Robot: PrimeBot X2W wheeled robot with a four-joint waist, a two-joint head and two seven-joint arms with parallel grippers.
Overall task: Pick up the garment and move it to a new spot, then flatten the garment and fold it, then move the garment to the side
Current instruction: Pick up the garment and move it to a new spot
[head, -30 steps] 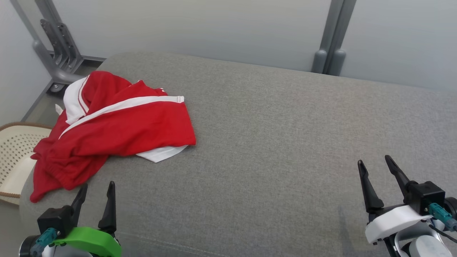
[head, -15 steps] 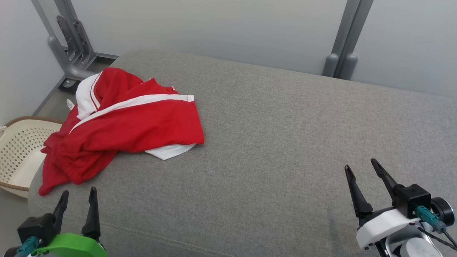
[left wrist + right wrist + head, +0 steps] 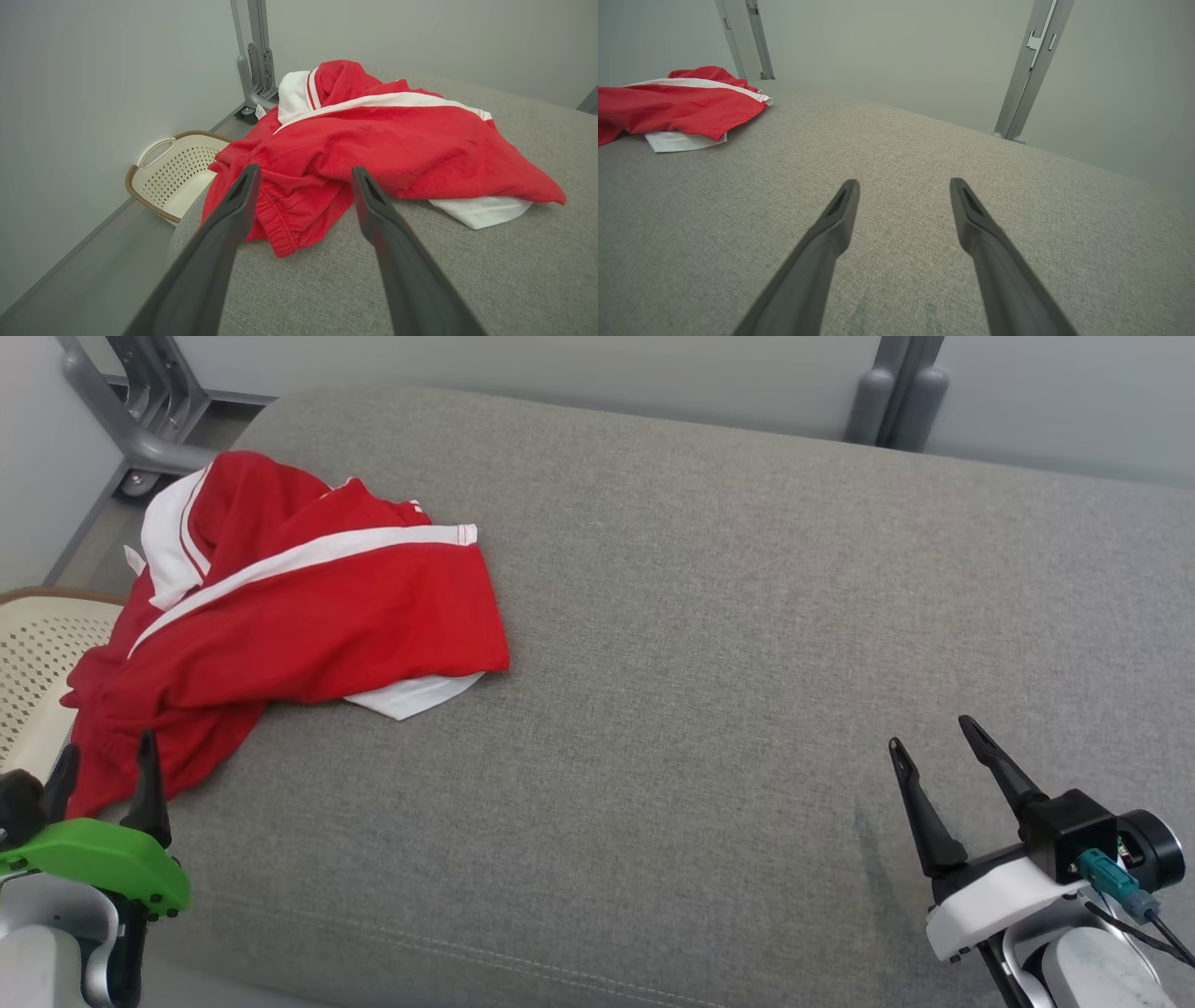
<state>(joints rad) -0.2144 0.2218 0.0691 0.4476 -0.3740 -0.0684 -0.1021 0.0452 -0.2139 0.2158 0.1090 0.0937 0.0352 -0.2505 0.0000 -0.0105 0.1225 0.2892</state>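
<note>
I am looking at the red garment [image 3: 308, 616] with white stripes. It is lying crumpled at the far left of the grey upholstered surface [image 3: 747, 616], its left edge drooping over the side, with a cream perforated basket [image 3: 37, 644] standing on the floor beside it. A white panel is poking out from under its right edge.

My left end effector [image 3: 105, 751] is hovering at the near left corner with its fingers spread wide and gripping nothing. It is pointing at the garment's gathered hem and sitting close to it. I am not seeing contact.

My right end effector [image 3: 932, 733] is also standing fully apart and empty, hanging over bare fabric at the near right, well apart from the garment.
</note>
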